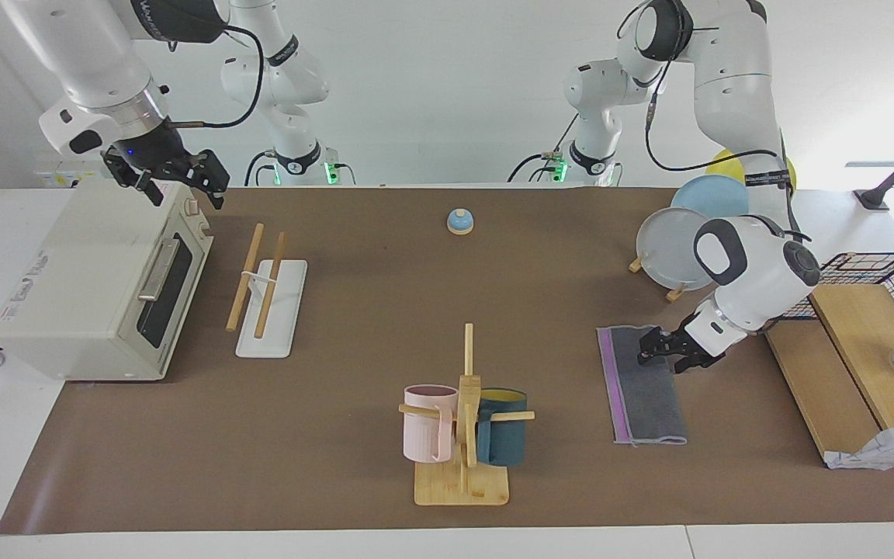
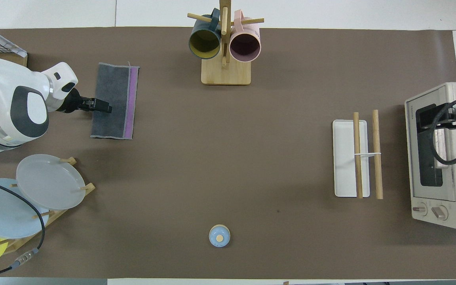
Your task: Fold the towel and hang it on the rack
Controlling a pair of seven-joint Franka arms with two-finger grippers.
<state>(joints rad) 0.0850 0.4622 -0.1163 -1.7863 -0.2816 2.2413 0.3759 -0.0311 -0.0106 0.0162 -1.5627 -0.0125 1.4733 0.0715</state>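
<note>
1. A brown mat covers the white surface (image 1: 338,466). A toaster oven (image 1: 98,287) sits at centre left of the facing view, and a mug stand (image 1: 462,435) at lower centre holds a pink and a teal mug.
2. The towel (image 1: 643,384) lies flat at centre right of that frame. It looks folded into a narrow strip, grey face up, with a purple band along one long edge.
3. The left gripper (image 1: 660,351) is low at the towel's edge. Its fingers look spread, and I cannot tell whether they pinch cloth yet.
4. The right gripper (image 1: 179,180) waits above the oven at upper left, fingers apart and holding nothing.
5. The rack (image 1: 268,299) stands beside the oven, well apart from the towel.
6. To grasp well, the fingers should probably take both layers at the edge together, so the fold holds when lifted.
7. The strip should then cross the rods squarely for an even hang.
</note>
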